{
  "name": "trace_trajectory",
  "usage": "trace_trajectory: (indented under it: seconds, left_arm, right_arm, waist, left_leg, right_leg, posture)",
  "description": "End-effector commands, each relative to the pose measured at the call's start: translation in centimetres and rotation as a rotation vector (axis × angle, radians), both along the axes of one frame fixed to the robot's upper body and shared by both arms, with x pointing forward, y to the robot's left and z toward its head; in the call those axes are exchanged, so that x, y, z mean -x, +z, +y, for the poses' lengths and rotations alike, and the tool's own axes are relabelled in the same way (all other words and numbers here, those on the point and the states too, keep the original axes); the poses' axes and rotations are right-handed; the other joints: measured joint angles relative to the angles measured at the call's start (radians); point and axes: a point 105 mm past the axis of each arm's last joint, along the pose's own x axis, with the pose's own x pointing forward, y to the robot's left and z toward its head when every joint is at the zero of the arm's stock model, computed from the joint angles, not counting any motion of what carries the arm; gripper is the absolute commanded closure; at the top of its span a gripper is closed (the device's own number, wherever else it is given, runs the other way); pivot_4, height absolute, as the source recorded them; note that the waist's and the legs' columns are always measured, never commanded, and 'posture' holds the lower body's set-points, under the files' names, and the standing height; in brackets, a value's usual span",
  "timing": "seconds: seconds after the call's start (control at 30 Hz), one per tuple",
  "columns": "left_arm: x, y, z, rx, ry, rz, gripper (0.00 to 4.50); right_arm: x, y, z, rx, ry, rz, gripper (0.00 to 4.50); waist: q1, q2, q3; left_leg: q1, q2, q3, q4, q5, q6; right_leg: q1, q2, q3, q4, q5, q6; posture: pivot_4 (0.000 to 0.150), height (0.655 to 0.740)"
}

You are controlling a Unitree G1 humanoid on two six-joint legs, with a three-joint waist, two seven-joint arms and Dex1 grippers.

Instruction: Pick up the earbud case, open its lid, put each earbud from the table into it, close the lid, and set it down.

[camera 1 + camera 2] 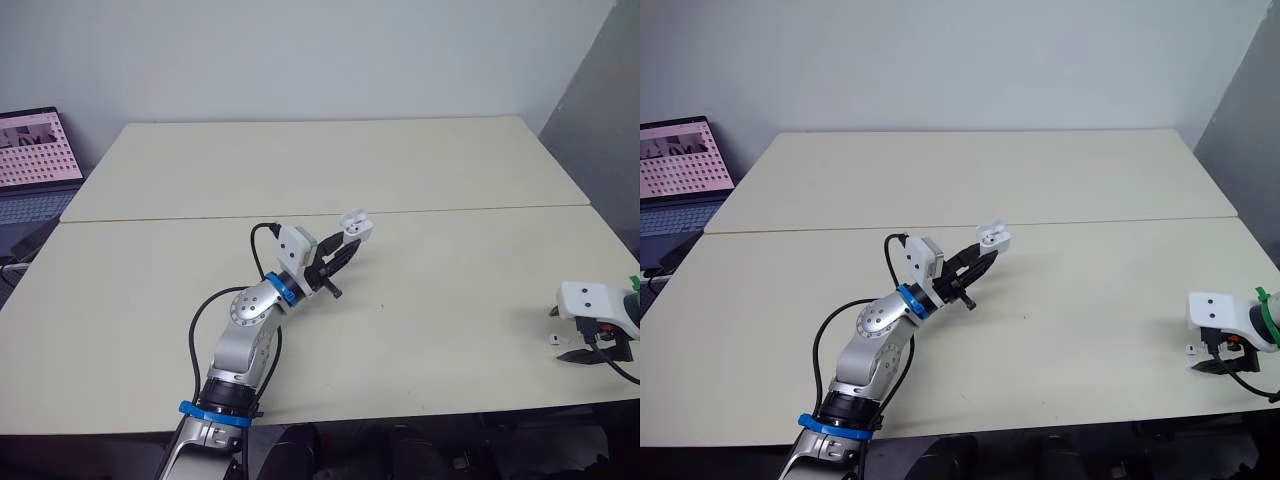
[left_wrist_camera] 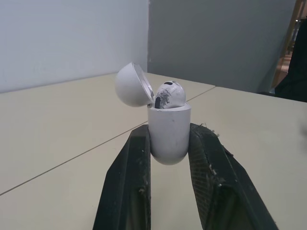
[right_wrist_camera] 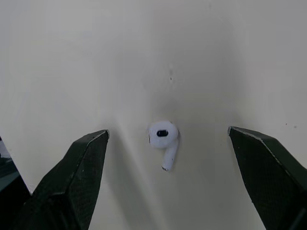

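My left gripper (image 1: 343, 250) is shut on the white earbud case (image 1: 356, 227) and holds it above the middle of the table. In the left wrist view the case (image 2: 169, 134) stands upright between the fingers (image 2: 132, 177). Its lid (image 2: 132, 85) is swung open and one earbud (image 2: 170, 94) sits in the top. A second white earbud (image 3: 163, 136) lies loose on the table near the right front edge (image 1: 551, 340). My right gripper (image 1: 580, 354) hovers over this earbud, open, with its fingers wide on either side and not touching it.
The cream table (image 1: 330, 170) has a seam running across its middle. A laptop (image 1: 35, 160) with a lit screen stands off the table's far left side. My right gripper is close to the table's right front corner.
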Motion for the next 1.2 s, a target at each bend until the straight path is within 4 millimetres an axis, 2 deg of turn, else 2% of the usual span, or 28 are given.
trace_trajectory:
  seconds: [0.03, 0.13, 0.6, 0.7, 0.83, 1.03, 1.07, 1.13, 1.2]
  left_arm:
    - [0.4, 1.5, 0.0, 0.015, -0.008, -0.053, 3.77]
    - [0.4, 1.5, 0.1, 0.014, -0.006, -0.052, 3.77]
    - [0.4, 1.5, 0.0, 0.013, -0.014, -0.049, 3.77]
    - [0.5, 1.5, -0.1, 0.013, -0.017, -0.048, 3.77]
    - [0.5, 1.6, -0.2, 0.015, -0.021, -0.048, 3.77]
    - [0.7, 1.5, -0.2, 0.015, -0.025, -0.044, 3.77]
    - [0.7, 1.5, -0.2, 0.014, -0.025, -0.043, 3.77]
    - [0.7, 1.4, -0.1, 0.014, -0.030, -0.039, 3.77]
    - [0.8, 1.3, -0.2, 0.035, -0.048, -0.022, 3.77]
  right_arm:
    - [-0.4, 0.6, 0.0, 0.007, 0.013, -0.026, 0.93]
    - [-0.3, 0.4, 0.0, 0.007, 0.017, -0.021, 1.99]
    - [-0.6, 0.1, 0.6, -0.016, 0.033, -0.036, 1.99]
    - [-0.7, 0.1, 0.7, -0.022, 0.036, -0.037, 2.59]
    - [-0.6, 0.0, 0.8, -0.021, 0.045, -0.032, 4.04]
    - [-0.6, 0.2, 1.1, -0.033, 0.050, -0.035, 4.12]
    - [-0.9, 0.5, 1.4, -0.048, 0.052, -0.048, 4.12]
    - [-1.9, 1.5, 3.4, -0.143, 0.058, -0.093, 4.12]
    - [-3.4, 3.2, 6.5, -0.301, 0.049, -0.174, 4.12]
  waist:
    - [0.000, 0.000, 0.000]
    - [0.000, 0.000, 0.000]
    - [0.000, 0.000, 0.000]
    - [0.000, 0.000, 0.000]
    - [-0.001, 0.000, 0.000]
    - [-0.001, 0.000, 0.000]
    - [-0.001, 0.000, 0.000]
    - [-0.003, 0.000, 0.000]
    - [-0.009, 0.000, 0.000]
  left_leg:
    - [0.000, 0.000, 0.000, 0.000, 0.000, 0.000]
    - [0.000, 0.000, 0.000, 0.000, 0.000, 0.000]
    - [0.000, 0.000, 0.000, 0.000, 0.000, 0.000]
    - [0.000, 0.000, 0.000, 0.000, 0.000, 0.000]
    - [0.000, 0.000, 0.000, 0.000, 0.000, 0.000]
    - [0.000, 0.000, 0.000, 0.000, 0.000, 0.000]
    - [0.000, 0.000, 0.000, 0.000, 0.000, 0.000]
    - [0.000, 0.000, 0.000, 0.000, 0.000, 0.000]
    - [0.001, 0.001, 0.000, 0.000, 0.000, 0.000]
  right_leg:
    - [0.000, 0.000, 0.000, 0.000, 0.000, 0.000]
    - [0.000, 0.000, 0.000, 0.000, 0.000, 0.000]
    - [0.000, 0.000, 0.000, 0.000, 0.000, 0.000]
    - [0.000, 0.000, 0.000, 0.000, 0.000, 0.000]
    - [0.000, 0.000, 0.000, 0.000, 0.000, 0.000]
    - [0.000, 0.000, 0.000, 0.000, 0.000, 0.000]
    - [0.000, 0.000, 0.000, 0.000, 0.000, 0.000]
    - [0.000, 0.000, 0.000, 0.000, 0.000, 0.000]
    - [0.000, 0.001, 0.001, 0.000, 0.000, 0.000]
  posture:
    - [0.150, 0.7400]
    - [0.150, 0.7400]
    - [0.150, 0.7400]
    - [0.150, 0.7400]
    - [0.150, 0.7400]
    - [0.150, 0.7400]
    - [0.150, 0.7400]
    - [0.150, 0.7400]
    - [0.150, 0.7400]
